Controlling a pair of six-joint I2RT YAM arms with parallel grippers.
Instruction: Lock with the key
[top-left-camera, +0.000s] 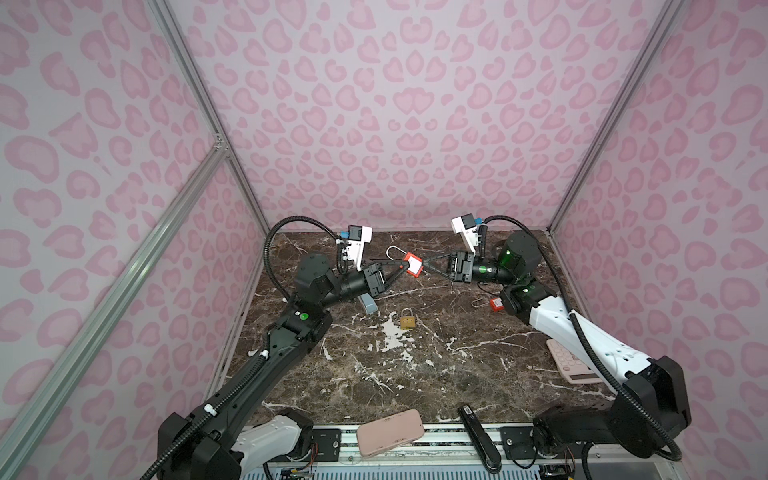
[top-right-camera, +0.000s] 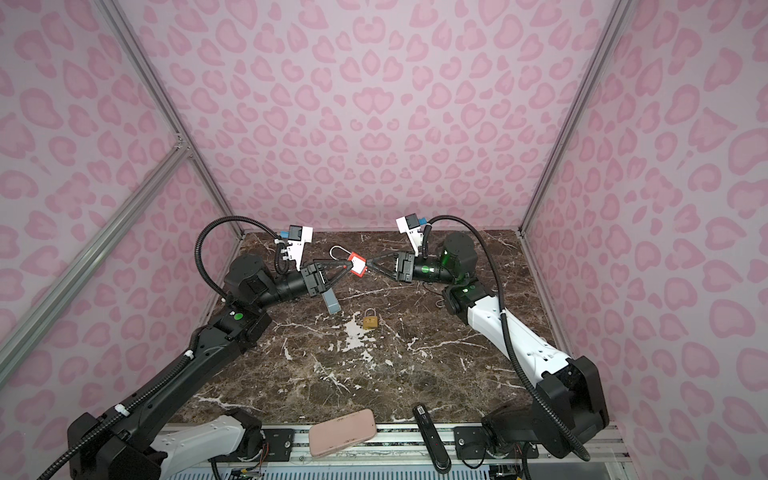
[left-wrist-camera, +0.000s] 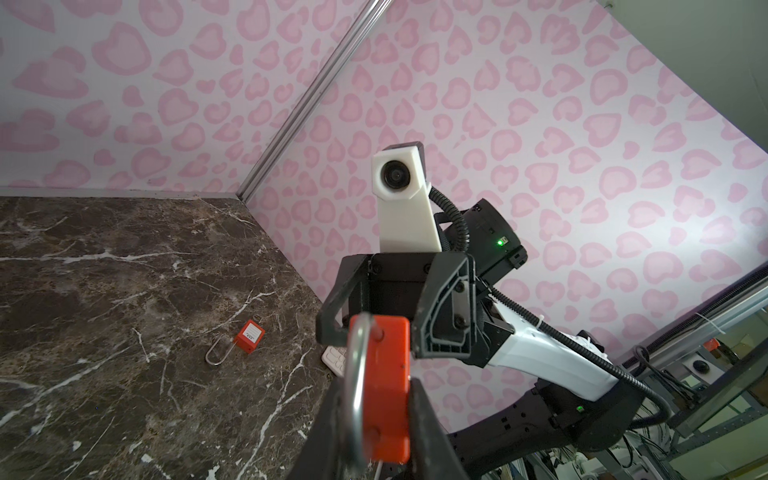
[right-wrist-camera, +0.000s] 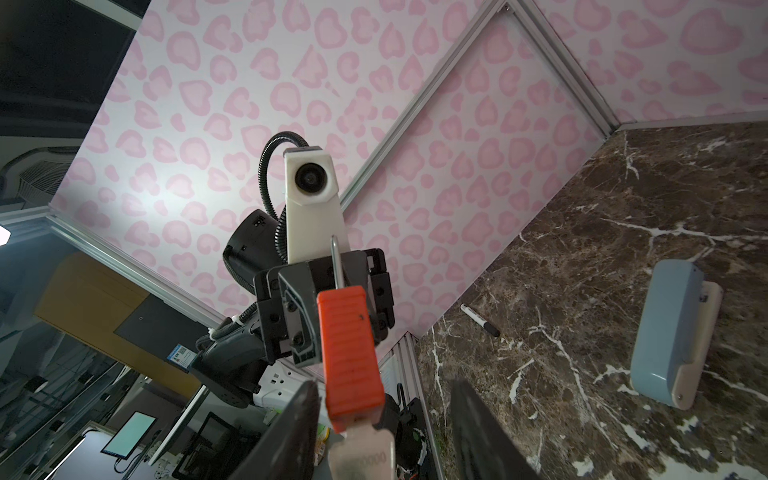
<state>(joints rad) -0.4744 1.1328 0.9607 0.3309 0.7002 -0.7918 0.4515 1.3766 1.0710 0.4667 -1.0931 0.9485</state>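
Note:
A red padlock (top-left-camera: 413, 265) (top-right-camera: 357, 266) with a silver shackle (top-left-camera: 392, 253) hangs above the back of the marble table (top-left-camera: 415, 374). My left gripper (top-left-camera: 404, 267) (left-wrist-camera: 376, 424) is shut on the padlock's red body (left-wrist-camera: 386, 382), one finger on each side. A silver key (right-wrist-camera: 365, 453) sticks out of the padlock's end (right-wrist-camera: 349, 353). My right gripper (top-left-camera: 427, 266) (right-wrist-camera: 388, 432) meets it from the right and is open around the key. One finger lies close beside the key; the other stands well clear of it.
On the table lie a second red padlock (top-left-camera: 496, 304) (left-wrist-camera: 248, 336), a brass padlock (top-left-camera: 408, 320), a grey-blue device (top-left-camera: 369, 305) (right-wrist-camera: 669, 332), a marker (right-wrist-camera: 480, 320) and a pink calculator (top-left-camera: 569, 361). A pink phone (top-left-camera: 390, 432) and a black stapler (top-left-camera: 480, 440) rest at the front edge.

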